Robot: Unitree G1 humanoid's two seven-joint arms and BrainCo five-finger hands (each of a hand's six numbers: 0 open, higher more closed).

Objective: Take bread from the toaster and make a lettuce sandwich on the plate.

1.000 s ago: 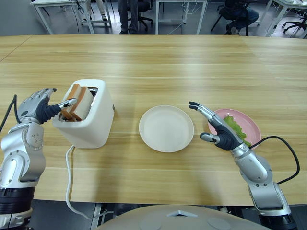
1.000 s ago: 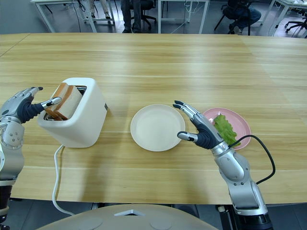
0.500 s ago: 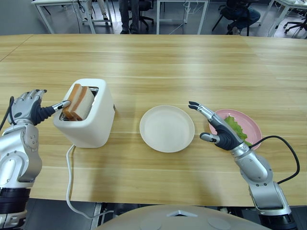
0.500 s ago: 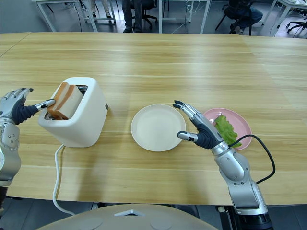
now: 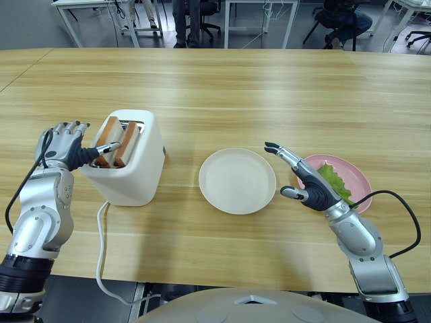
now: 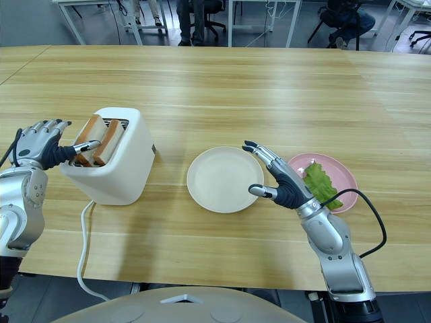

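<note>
A white toaster (image 5: 131, 171) stands at the table's left with two bread slices (image 5: 119, 136) sticking up from its slots. My left hand (image 5: 66, 142) is at the toaster's left side, fingers spread, one fingertip (image 5: 112, 145) touching the nearer slice without gripping it. A cream plate (image 5: 237, 180) lies bare in the middle. To its right a pink plate (image 5: 350, 169) holds a lettuce leaf (image 5: 331, 180). My right hand (image 5: 308, 187) hovers open between the two plates, over the pink plate's left rim, holding nothing.
The toaster's white cord (image 5: 101, 245) runs down over the table's near edge. The wooden table (image 5: 222, 87) stretches wide behind the plates. Chairs and desks stand in the room beyond.
My left hand stayed at the toaster's left side, moving only a little. The slices now stand more upright and apart. The view shifted slightly; the right hand stayed put.
</note>
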